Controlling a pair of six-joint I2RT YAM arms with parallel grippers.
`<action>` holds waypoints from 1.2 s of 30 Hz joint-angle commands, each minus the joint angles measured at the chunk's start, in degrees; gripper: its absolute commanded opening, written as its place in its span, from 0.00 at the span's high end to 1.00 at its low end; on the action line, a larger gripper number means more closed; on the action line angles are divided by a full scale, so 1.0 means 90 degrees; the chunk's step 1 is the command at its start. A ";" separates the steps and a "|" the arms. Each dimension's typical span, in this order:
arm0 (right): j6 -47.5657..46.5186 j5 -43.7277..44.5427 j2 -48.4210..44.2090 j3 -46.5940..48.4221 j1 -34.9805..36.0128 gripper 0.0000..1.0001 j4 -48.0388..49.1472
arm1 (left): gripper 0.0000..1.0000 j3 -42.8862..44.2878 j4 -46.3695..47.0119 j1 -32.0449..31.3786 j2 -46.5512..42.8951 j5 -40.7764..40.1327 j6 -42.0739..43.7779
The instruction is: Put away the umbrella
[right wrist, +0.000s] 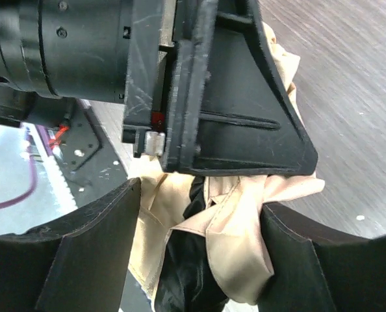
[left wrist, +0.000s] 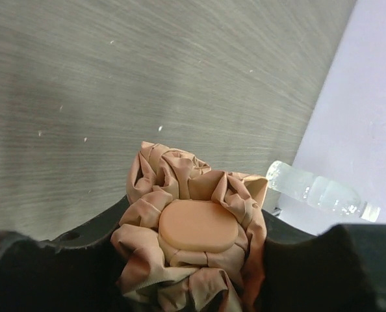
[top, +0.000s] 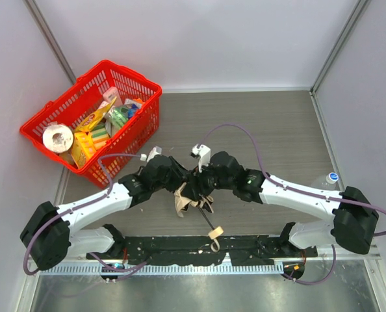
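Left gripper clamped, right gripper spread

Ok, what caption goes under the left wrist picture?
Left gripper hugging the scrunched beige umbrella, grey table and a clear bottle beyond.

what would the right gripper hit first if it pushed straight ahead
The umbrella: its beige fabric sits between the jaws of the right gripper; just behind, depth unclear, fingers of the left gripper.

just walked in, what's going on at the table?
The left claw and right claw meet mid-table over the beige umbrella, which lies crumpled, handle toward the near edge. The left one is clamped on the bunched fabric at its cap end. The right one straddles loose fabric beside it, fingers wide; grip unclear. Not put away yet; the red basket sits at the far left.
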 commanded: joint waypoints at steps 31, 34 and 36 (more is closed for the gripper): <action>-0.0593 0.1506 0.0627 0.0433 0.1000 0.99 0.0722 | 0.58 0.0792 -0.1309 -0.0016 -0.0066 -0.0253 -0.0428; 0.0118 0.0644 0.0333 0.0159 0.0481 0.99 0.1414 | 0.22 0.0421 -0.0763 -0.0025 -0.0232 -0.0224 -0.0193; 0.0529 0.0116 0.0216 0.0002 0.0168 0.99 0.1853 | 0.15 0.0313 -0.0576 -0.0035 -0.0272 -0.0185 -0.0066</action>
